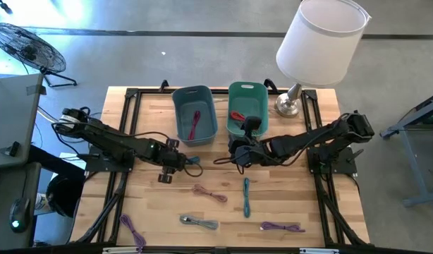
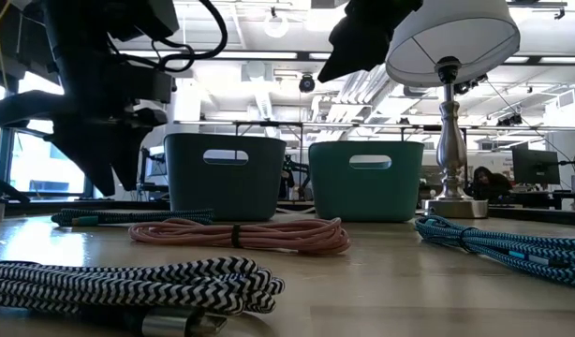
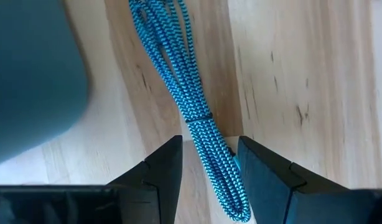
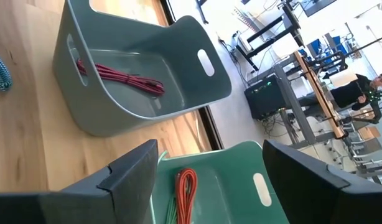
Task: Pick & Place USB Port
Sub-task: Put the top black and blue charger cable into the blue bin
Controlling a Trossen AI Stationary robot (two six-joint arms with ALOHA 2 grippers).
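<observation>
Left end effector [image 1: 175, 164] is low over the table [image 1: 301, 204], just in front of the blue-grey bin [image 1: 195, 115]. Wrist view: its fingers [image 3: 158, 171] straddle a bundled blue braided cable [image 3: 191, 99] lying flat on the wood. Jaws are apart with the cable between them, a small gap showing on each side, so not clamped. The cable's long axis runs up and slightly left across the wrist camera's view, from between the fingers away toward the bin side; a tie band cinches it near mid-length. Can't tell which end carries the plug.

Right end effector [image 1: 239, 154] hangs above the near edge of the green bin [image 1: 247, 107], jaws spread wide, holding nothing. Its wrist view looks into both bins: red cable [image 4: 119, 77] on the blue-grey bin floor, orange-red cable [image 4: 187, 186] in the green bin.

Loose on the table nearer the front: pink cable [image 1: 209, 192], teal cable [image 1: 246, 197], grey cable [image 1: 199, 223], purple cable [image 1: 283, 227], another purple one [image 1: 132, 230] at the front left. Lamp [image 1: 316, 49] stands at the back right corner.
</observation>
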